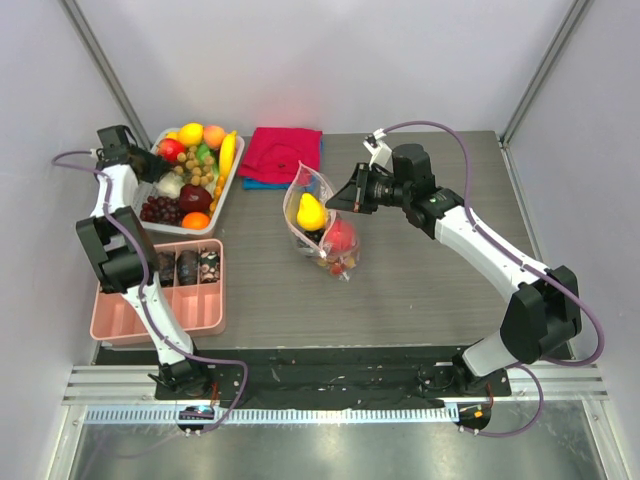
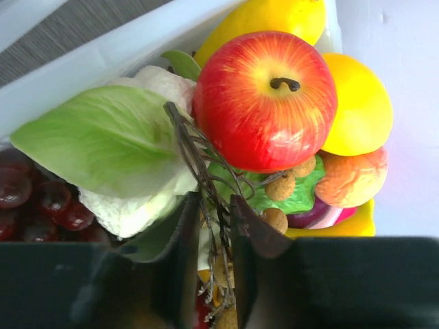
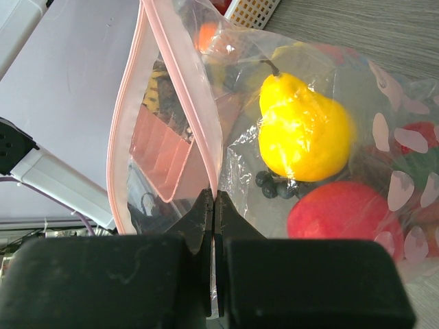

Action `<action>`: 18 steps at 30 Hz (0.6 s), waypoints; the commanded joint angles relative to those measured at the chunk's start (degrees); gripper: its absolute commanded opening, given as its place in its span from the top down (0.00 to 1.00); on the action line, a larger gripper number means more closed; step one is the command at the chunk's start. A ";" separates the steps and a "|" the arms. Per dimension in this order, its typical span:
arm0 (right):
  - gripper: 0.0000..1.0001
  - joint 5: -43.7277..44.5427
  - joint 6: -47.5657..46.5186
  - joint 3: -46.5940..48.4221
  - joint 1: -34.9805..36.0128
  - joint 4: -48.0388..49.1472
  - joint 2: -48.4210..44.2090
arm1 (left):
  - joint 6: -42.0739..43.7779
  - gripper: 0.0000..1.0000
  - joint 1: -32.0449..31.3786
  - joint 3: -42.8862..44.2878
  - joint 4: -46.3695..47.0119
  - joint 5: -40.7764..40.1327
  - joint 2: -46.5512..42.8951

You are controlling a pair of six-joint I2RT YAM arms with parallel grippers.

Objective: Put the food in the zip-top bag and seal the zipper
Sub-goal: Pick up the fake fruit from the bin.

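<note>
The zip-top bag [image 1: 325, 238] stands mid-table with its mouth open, holding a yellow pear [image 1: 311, 212] and a red fruit [image 1: 340, 238]. My right gripper [image 1: 336, 199] is shut on the bag's pink zipper strip [image 3: 184, 79], with its tips [image 3: 214, 200] pinching the edge. The pear [image 3: 302, 130], the red fruit [image 3: 336, 212] and dark berries [image 3: 274, 186] show through the plastic. My left gripper [image 1: 152, 166] is in the white fruit tray [image 1: 219, 207]. Its jaws [image 2: 214, 209] are nearly shut on the brown twig stem of a bunch of small brown balls [image 2: 281, 186], below a red apple [image 2: 264, 103].
The tray holds a lettuce leaf [image 2: 103, 137], dark grapes [image 2: 34, 199], a yellow fruit [image 2: 360, 103], a banana [image 1: 228, 155] and other fruit. A pink compartment box [image 1: 160, 295] sits in front of the tray. A red folded cloth [image 1: 280, 152] lies behind the bag.
</note>
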 commanded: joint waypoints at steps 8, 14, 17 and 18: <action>0.99 -0.72 -0.22 1.62 0.22 2.80 -1.34 | -3.99 1.00 0.49 -1.78 2.90 3.37 -12.35; 0.99 -0.19 -0.65 0.65 0.13 2.80 -2.39 | -3.56 1.00 0.40 -1.51 2.28 5.30 -18.77; 0.99 -0.19 -0.57 0.65 0.05 2.80 -2.48 | -1.98 1.00 -0.38 -1.34 2.19 7.06 -22.99; 0.99 -0.19 -0.65 0.74 0.13 2.80 -2.39 | -1.62 1.00 -1.26 -1.25 1.93 7.67 -25.00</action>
